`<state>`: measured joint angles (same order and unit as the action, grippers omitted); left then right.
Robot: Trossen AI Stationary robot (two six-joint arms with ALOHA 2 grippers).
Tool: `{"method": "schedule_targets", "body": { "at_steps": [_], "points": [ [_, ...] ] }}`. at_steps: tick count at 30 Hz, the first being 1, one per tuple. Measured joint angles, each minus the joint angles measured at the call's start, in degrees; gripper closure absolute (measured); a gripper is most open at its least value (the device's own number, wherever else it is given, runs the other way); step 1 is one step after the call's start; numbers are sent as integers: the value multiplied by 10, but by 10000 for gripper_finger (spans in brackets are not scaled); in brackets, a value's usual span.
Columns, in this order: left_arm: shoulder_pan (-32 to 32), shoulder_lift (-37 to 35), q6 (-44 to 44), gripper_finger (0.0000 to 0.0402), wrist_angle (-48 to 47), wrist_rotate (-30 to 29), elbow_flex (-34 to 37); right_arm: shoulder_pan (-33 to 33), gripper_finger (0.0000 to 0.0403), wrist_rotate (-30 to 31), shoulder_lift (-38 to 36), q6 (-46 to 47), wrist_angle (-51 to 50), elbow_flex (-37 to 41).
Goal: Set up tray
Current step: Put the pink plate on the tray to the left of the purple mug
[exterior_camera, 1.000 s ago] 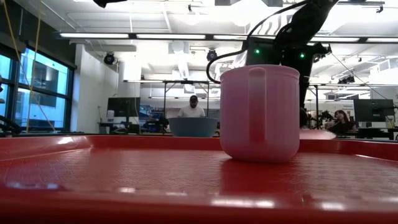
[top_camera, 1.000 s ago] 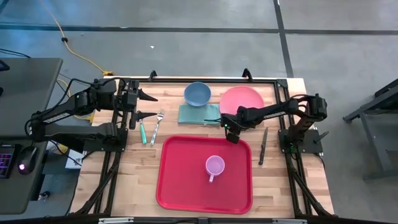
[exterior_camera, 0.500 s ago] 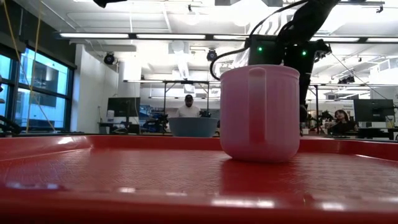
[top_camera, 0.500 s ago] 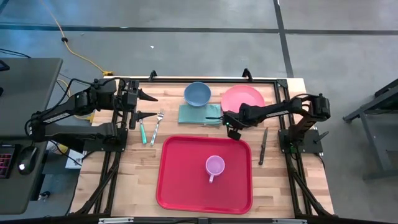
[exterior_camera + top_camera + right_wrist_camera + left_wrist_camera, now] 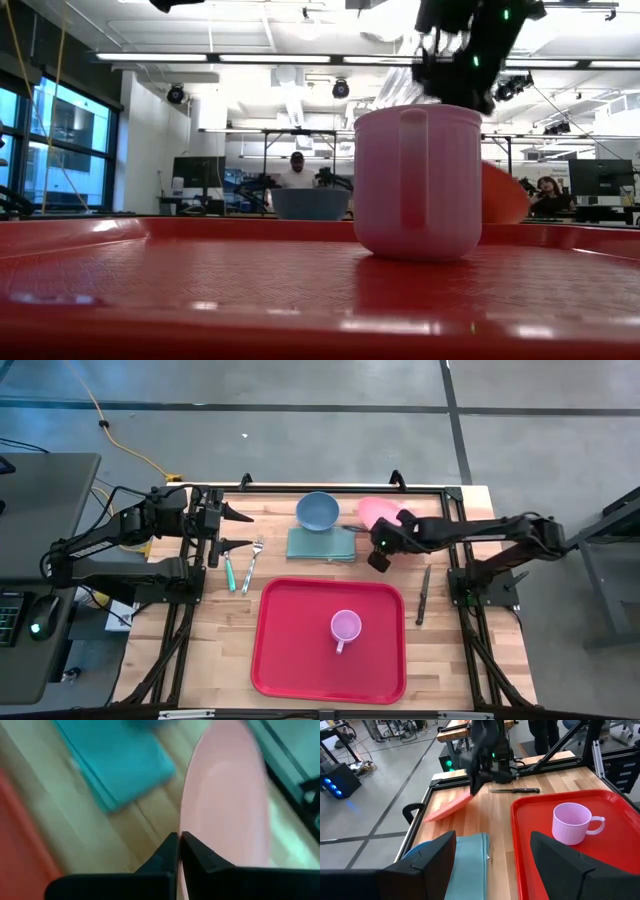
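The tray (image 5: pixel 300 650) is a large red plastic rectangle with rounded corners and a raised rim. It lies flat on the desk (image 5: pixel 215 630), close to the near edge and roughly midway between the left and right edges. Its textured floor is mostly bare; a pink mug (image 5: pixel 345 628) stands upright on it, right of the middle.

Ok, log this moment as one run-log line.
right gripper: shut on pink plate, plate tilted up | left gripper: open, waiting by fork | tray: holds cup
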<state>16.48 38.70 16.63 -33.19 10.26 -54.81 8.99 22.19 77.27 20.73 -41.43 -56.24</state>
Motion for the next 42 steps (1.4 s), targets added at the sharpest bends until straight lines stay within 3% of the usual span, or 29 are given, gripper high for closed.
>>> {"method": "schedule_targets", "body": {
  "at_steps": [13,19,24,30,35,38,42],
  "points": [
    [0,0,-5,115,1,-3,0,-62,402,42,-4,-43,-31,-179],
    [0,0,-6,115,1,-4,0,-66,402,46,-4,-35,-82,-185],
    [0,0,-6,115,2,-5,0,-34,402,-39,-3,48,-96,-115],
    [0,0,-6,115,2,-5,0,-15,402,-89,-8,120,-92,-21],
    [0,0,-6,115,2,-5,0,-9,398,-239,-8,101,21,43],
    [0,0,-6,115,2,-5,0,-9,372,-280,-8,105,89,65],
    [0,0,-4,115,1,-4,0,-8,308,-297,-8,110,161,74]
  ]
}}
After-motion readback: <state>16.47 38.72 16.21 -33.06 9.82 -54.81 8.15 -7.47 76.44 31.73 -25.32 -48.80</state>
